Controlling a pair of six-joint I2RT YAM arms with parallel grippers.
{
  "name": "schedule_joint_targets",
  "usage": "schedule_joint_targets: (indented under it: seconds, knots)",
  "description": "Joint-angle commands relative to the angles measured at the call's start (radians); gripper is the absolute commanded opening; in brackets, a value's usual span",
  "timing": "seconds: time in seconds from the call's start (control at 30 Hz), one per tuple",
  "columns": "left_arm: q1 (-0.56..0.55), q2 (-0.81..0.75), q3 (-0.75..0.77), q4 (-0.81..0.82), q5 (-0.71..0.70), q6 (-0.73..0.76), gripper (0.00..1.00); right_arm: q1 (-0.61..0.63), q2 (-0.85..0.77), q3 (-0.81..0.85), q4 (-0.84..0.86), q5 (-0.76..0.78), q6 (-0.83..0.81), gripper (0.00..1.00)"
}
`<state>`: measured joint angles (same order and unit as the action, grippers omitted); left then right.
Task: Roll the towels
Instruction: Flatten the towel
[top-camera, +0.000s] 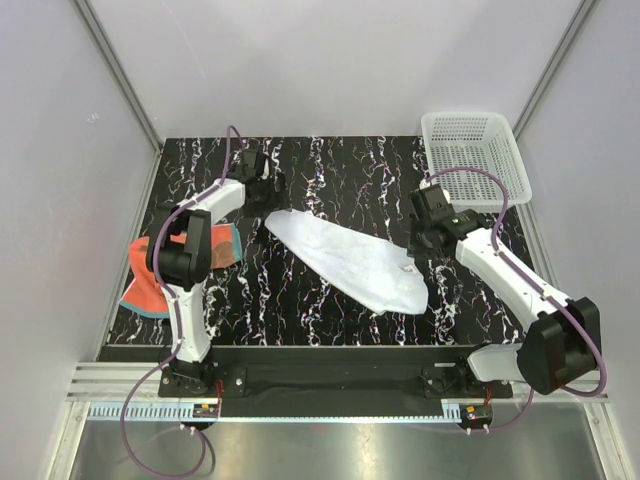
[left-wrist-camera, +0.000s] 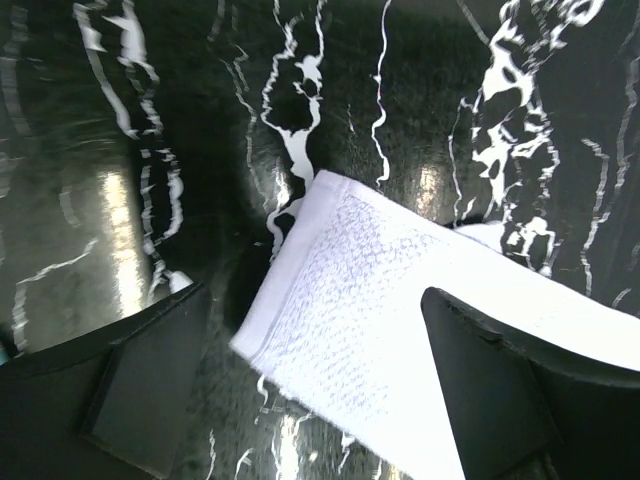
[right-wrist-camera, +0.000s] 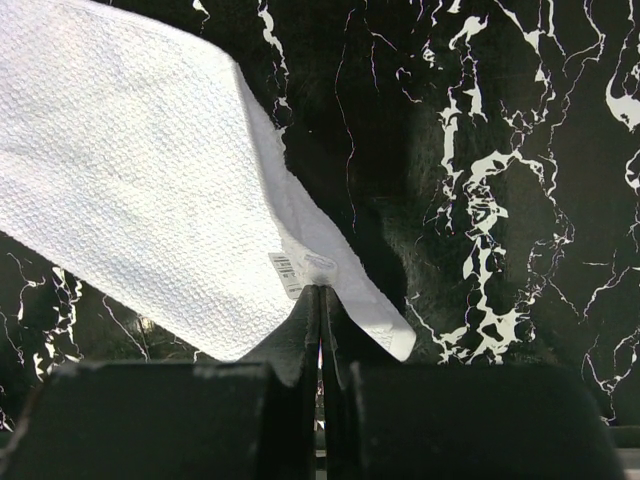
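Top camera looks down from above; close wrist cameras share the white towel (top-camera: 350, 262).

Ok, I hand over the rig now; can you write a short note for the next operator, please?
Left gripper: jaws open over the far-left end of the white towel, not gripping.
Right gripper: jaws shut on the towel's other end, near its label.
White towel lies spread out mid-table; orange-red towel lies flat at the left edge, partly under the left arm.
Done: nothing rolled. Left: roll both towels.
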<state>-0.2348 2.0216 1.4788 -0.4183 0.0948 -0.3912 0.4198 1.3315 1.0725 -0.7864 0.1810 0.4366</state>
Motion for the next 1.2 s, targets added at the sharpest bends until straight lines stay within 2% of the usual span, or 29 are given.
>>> schedule_joint_targets:
  seconds: [0.0, 0.2, 0.4, 0.43, 0.67, 0.73, 0.93, 1.07, 1.17]
  knots:
    - [0.002, 0.032, 0.069, 0.027, 0.025, 0.02, 0.91, -0.001, 0.005, -0.005, 0.03, -0.006, -0.021, 0.0]
    - [-0.005, 0.088, 0.12, 0.03, 0.005, 0.032, 0.91, -0.003, 0.02, 0.0, 0.039, -0.014, -0.024, 0.0]
    - [-0.006, 0.127, 0.143, 0.038, 0.033, 0.045, 0.65, -0.001, 0.04, 0.003, 0.049, -0.012, -0.03, 0.0]
    - [-0.006, 0.129, 0.14, 0.044, 0.034, 0.046, 0.52, -0.003, 0.044, 0.003, 0.05, -0.012, -0.03, 0.0]
    - [-0.006, 0.127, 0.127, 0.053, 0.039, 0.051, 0.09, -0.001, 0.06, 0.006, 0.058, -0.017, -0.032, 0.0]
    - [-0.006, 0.123, 0.129, 0.052, 0.036, 0.049, 0.0, -0.001, 0.066, 0.007, 0.058, -0.017, -0.032, 0.0]
    - [-0.006, 0.048, 0.14, 0.012, 0.019, 0.045, 0.0, -0.003, 0.064, 0.043, 0.035, 0.014, -0.041, 0.0]
    - [-0.009, -0.13, 0.051, 0.007, 0.01, 0.029, 0.0, -0.003, 0.023, 0.115, -0.002, 0.034, -0.044, 0.0]
    - [-0.015, -0.361, -0.084, 0.016, -0.013, 0.018, 0.0, -0.001, -0.046, 0.142, -0.023, 0.034, -0.033, 0.0]
